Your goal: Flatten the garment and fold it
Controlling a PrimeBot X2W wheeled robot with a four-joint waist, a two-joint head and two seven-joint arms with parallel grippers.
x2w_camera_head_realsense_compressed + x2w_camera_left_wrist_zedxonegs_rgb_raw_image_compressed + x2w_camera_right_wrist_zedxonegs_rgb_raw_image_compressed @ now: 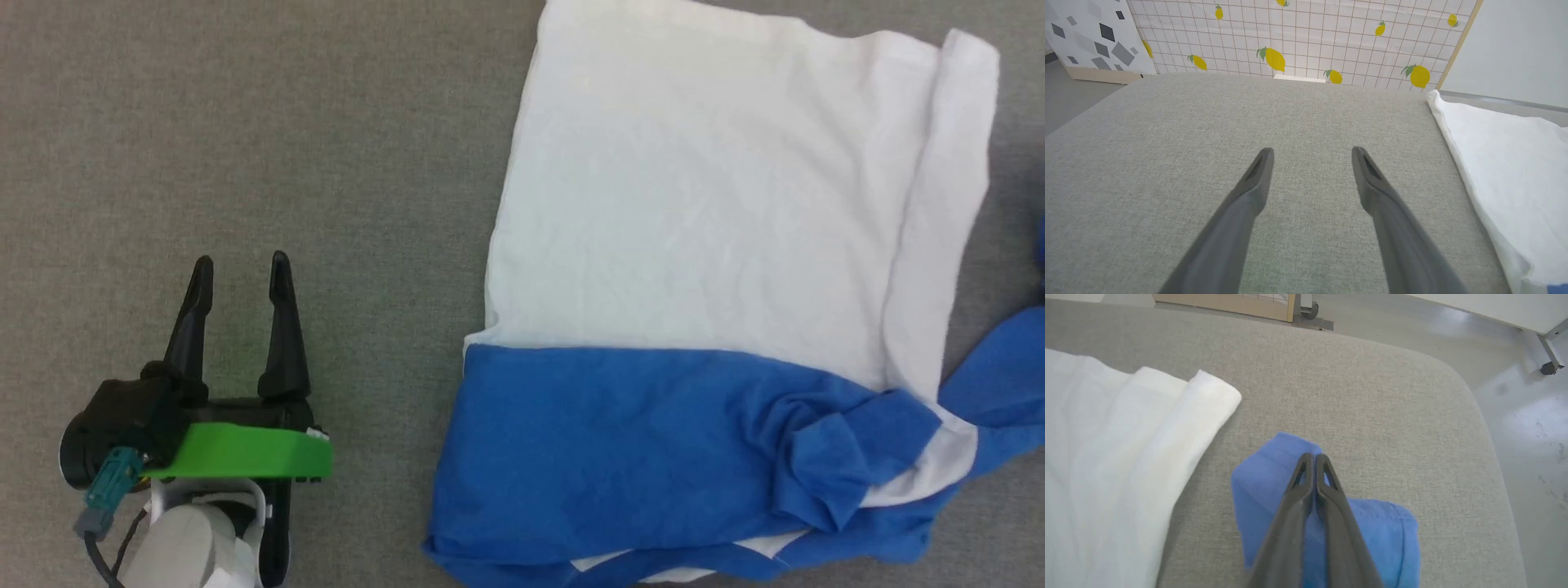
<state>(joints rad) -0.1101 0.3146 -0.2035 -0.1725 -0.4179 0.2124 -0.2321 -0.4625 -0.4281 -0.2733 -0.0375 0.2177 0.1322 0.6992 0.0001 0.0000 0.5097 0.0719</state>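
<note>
Shirt (694, 204) is laid half-folded on grey pad (245, 122), to R of L gripper (241, 260), which is held wide. R gripper (1314, 456) is shut over blue sleeve (1261, 482); cloth is pinched. If it's missed, sleeve wouldn't be spread.

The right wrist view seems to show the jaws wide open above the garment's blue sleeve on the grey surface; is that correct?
Not quite: the right wrist view shows the right gripper with its jaws shut, pressed together. They hold the blue sleeve above the grey surface.
</note>
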